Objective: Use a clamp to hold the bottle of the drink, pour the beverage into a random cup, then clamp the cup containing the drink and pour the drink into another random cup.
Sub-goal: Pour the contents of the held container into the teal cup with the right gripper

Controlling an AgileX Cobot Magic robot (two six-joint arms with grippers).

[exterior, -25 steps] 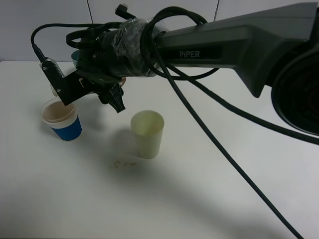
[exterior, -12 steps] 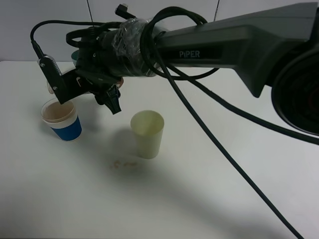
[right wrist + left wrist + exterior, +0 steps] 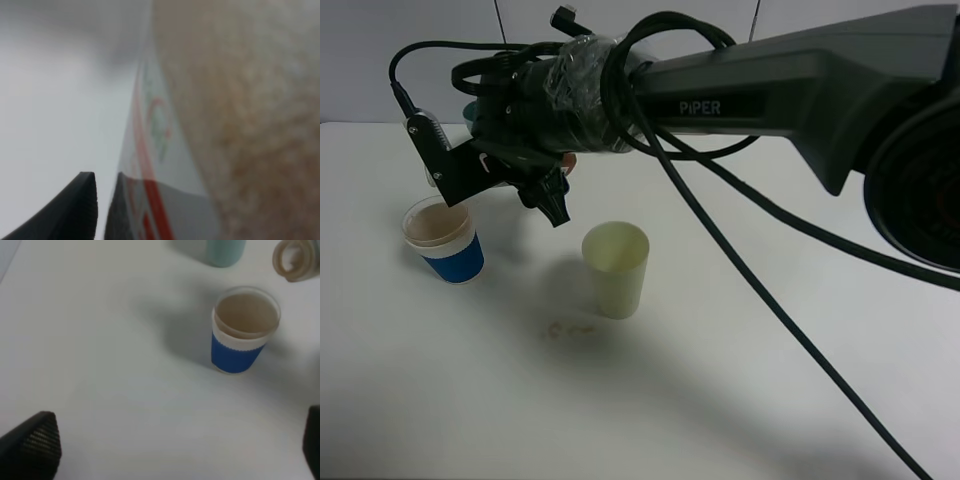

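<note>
On the right arm (image 3: 790, 90) stands "PIPER". The right tool (image 3: 492, 178) clamps the bottle (image 3: 215, 100), its red-and-green label (image 3: 155, 120) unreadable, over the blue cup (image 3: 445, 242). The left tool (image 3: 172, 445) gapes wide.

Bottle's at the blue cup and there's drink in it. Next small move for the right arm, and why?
Probably tip the bottle back upright in the right gripper and ease it clear of the blue cup. That cup already holds brown drink well up its wall, while the yellow cup looks empty, so the cup-to-cup pour seems next.
</note>
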